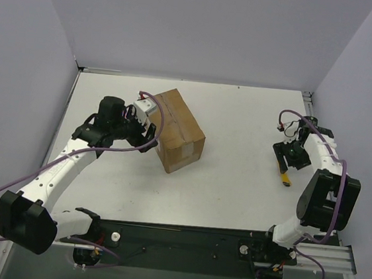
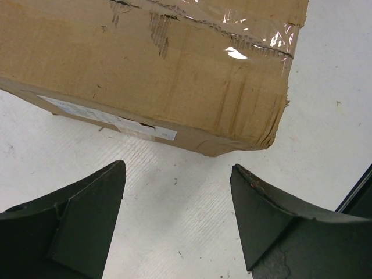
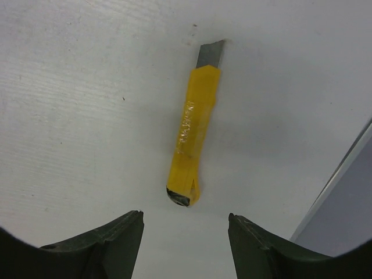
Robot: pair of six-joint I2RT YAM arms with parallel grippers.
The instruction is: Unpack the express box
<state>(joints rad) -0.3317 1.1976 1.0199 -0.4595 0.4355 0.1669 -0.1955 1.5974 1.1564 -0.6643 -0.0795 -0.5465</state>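
**A:** Where is the express box [image 1: 182, 127], and which way does it run?

**B:** It sits left of centre in the top view, flat on the white table [image 1: 234, 191] with its flaps shut. Its long axis is a steep diagonal, from the upper left down toward the lower right of that frame. One short end faces the bottom of the frame.

**A:** And the left gripper [image 2: 177, 167]?

**B:** It is just beside the box's left long side. In the left wrist view its fingers are spread wide with only bare table between them. The box fills the top of that frame, with a crumpled corner at the right. Clear tape [image 2: 244, 35] glints at the upper right, and a pale label [image 2: 110, 119] runs along the lower edge.

**A:** Is it touching the carton?

**B:** In the wrist view a strip of table shows between the fingertips and the cardboard.

**A:** What about the right side?

**B:** The right gripper [image 3: 185, 215] hangs at the right of the top view, well apart from the box. Its fingers are parted and hold nothing. A yellow utility knife [image 3: 192, 133] lies on the table just ahead of the tips. Its bared blade points to the top of the right wrist frame and its butt end is nearest the fingers.
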